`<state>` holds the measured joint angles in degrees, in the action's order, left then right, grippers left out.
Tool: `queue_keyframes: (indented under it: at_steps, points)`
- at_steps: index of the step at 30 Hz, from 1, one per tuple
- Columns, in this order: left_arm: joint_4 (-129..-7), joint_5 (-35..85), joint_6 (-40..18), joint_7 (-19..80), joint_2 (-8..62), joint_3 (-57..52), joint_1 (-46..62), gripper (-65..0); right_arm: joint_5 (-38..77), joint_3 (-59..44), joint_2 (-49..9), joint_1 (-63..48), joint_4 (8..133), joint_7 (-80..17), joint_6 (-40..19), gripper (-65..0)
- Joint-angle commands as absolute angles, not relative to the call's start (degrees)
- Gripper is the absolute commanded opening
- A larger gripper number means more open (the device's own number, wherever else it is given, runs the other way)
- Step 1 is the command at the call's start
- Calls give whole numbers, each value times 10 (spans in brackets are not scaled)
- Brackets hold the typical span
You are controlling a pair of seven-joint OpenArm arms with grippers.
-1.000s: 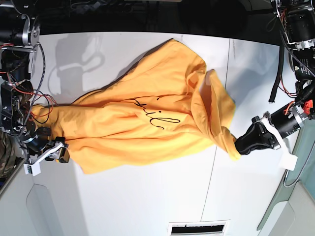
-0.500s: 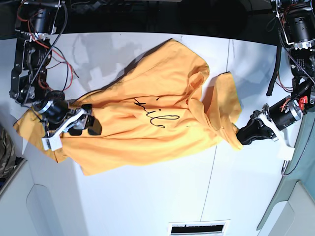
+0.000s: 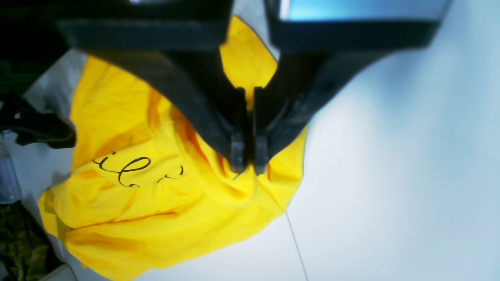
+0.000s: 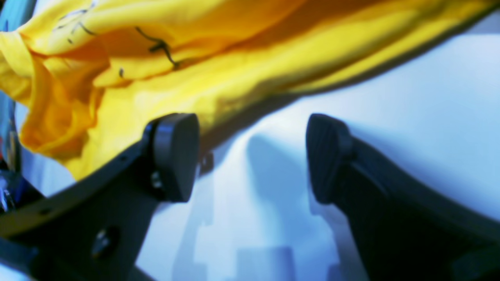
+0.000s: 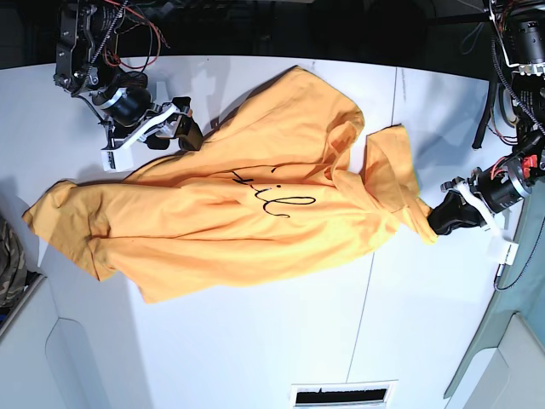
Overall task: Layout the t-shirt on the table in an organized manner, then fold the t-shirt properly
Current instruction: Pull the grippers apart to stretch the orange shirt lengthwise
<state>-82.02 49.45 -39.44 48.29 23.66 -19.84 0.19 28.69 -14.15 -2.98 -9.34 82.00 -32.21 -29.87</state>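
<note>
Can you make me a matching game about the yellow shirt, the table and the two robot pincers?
Things:
1. big wrinkled orange-yellow cloth t-shirt
2. wide flat white table
3. black left pincer
4. black right pincer

States:
A. open, holding nothing
B. lying spread out with dark curly writing on it
C. shut on an edge of the shirt
D. underneath everything

Pairs: 1-B, 2-D, 3-C, 4-A
</note>
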Motion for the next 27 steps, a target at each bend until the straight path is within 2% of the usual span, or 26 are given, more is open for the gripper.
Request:
queue_keyframes:
  at_steps: [1,5,6,8,10,11,14,21,27]
  points:
    - [-828,499,-400,464,246,-202,-4,-650,288,-140,-26,-84,816,-303,-302,-224]
    - [-828,467,-400,425,249,-202,1,-650,258,-137,2,-43,752,-291,-297,-227]
    - [-828,461,-400,421,250,-202,0,-650,255,-137,7,-30,733,-291,-298,-256]
    - [-828,458,-400,420,249,-202,1,-650,255,-137,11,-6,700,-291,-298,-397]
    - [-828,458,-400,420,249,-202,3,-650,255,-138,11,10,688,-292,-298,-595]
    - [-828,458,-400,420,249,-202,4,-650,255,-138,11,14,689,-293,-298,-650]
    - [-828,457,-400,420,250,-202,5,-650,255,-140,8,13,719,-305,-307,-650]
    - [-830,451,-400,427,266,-202,26,-650,262,-194,2,-10,892,-425,-309,-650]
    - [-893,466,-400,434,272,-187,90,-650,292,-248,-73,-27,949,-440,-307,-650]
